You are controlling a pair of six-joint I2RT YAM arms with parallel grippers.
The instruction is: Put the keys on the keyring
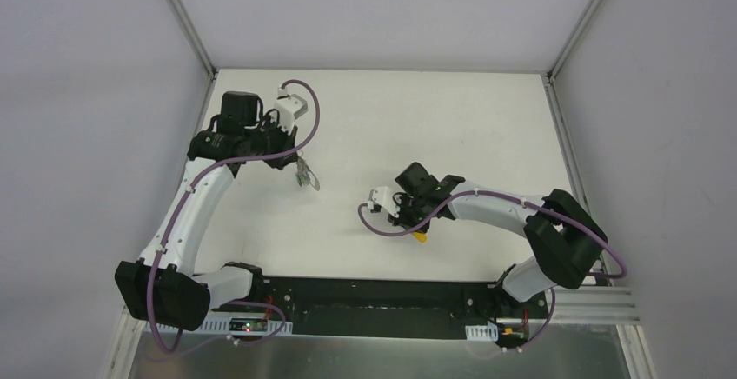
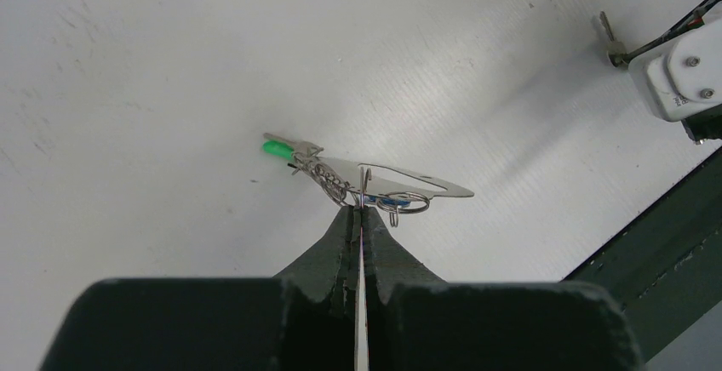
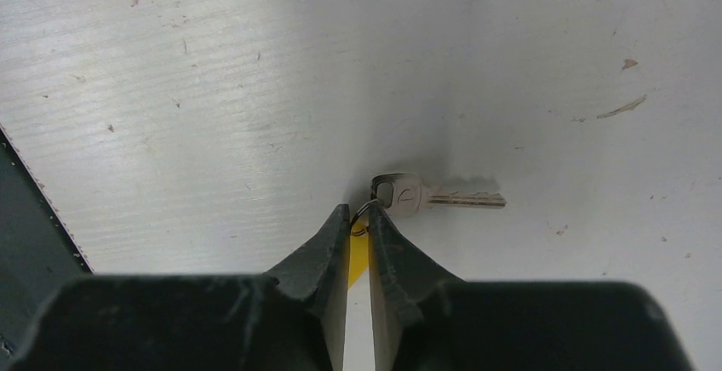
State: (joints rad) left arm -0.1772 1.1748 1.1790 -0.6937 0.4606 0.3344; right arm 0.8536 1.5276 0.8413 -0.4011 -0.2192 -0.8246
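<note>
My left gripper [image 2: 359,209] is shut on the keyring [image 2: 400,185], a flat silver loop held edge-on above the table. A green-headed key [image 2: 274,147] and small wire rings hang from it. In the top view the keyring [image 1: 304,179] dangles below the left gripper [image 1: 298,167] at the table's left. My right gripper [image 3: 358,218] is down at the table, its jaws nearly together around a yellow key head [image 3: 358,256] and its small wire ring. A silver key [image 3: 443,198] on that ring lies flat just past the fingertips. The top view shows the yellow key [image 1: 421,238] under the right gripper [image 1: 416,228].
The white table [image 1: 434,127] is walled by grey panels on three sides. A dark base rail [image 1: 374,296] runs along the near edge, close behind the right gripper. The right arm's white wrist camera [image 2: 681,73] shows at the edge of the left wrist view.
</note>
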